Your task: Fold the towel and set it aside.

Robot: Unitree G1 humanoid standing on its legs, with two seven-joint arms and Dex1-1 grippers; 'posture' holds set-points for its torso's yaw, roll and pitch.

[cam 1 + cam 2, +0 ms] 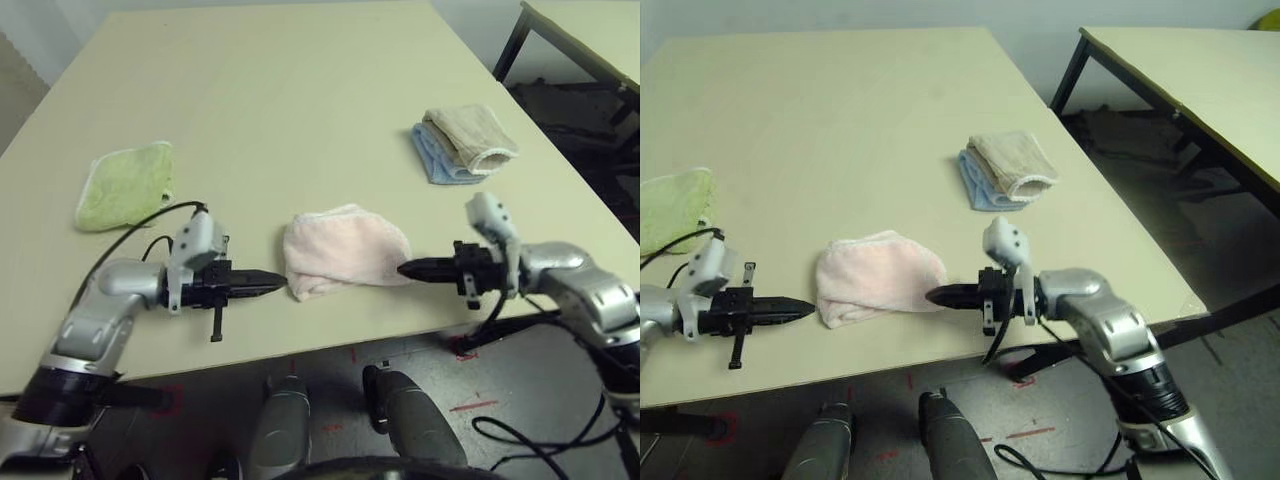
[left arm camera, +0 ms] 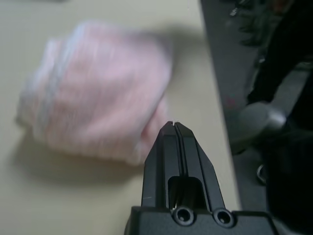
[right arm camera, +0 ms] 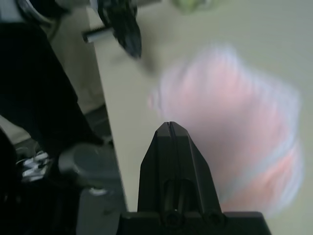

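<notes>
The pale pink towel (image 1: 345,250) lies folded into a small bundle near the table's front edge, with whitish edging along its top; it also shows as the towel (image 2: 102,93) and the towel (image 3: 234,142) in the wrist views. My left gripper (image 1: 283,286) is shut and empty, its tip just left of the towel's lower corner. On the other side my right gripper (image 1: 401,268) is shut too, pointing at the towel's right edge with nothing held. Both tips sit close to the cloth; I cannot tell if they touch it.
A small light-green cloth (image 1: 125,183) lies at the left of the table (image 1: 300,90). Beige and blue folded cloths (image 1: 462,142) are stacked at the right. The table's front edge runs just below both grippers. A second table (image 1: 1200,70) stands to the right.
</notes>
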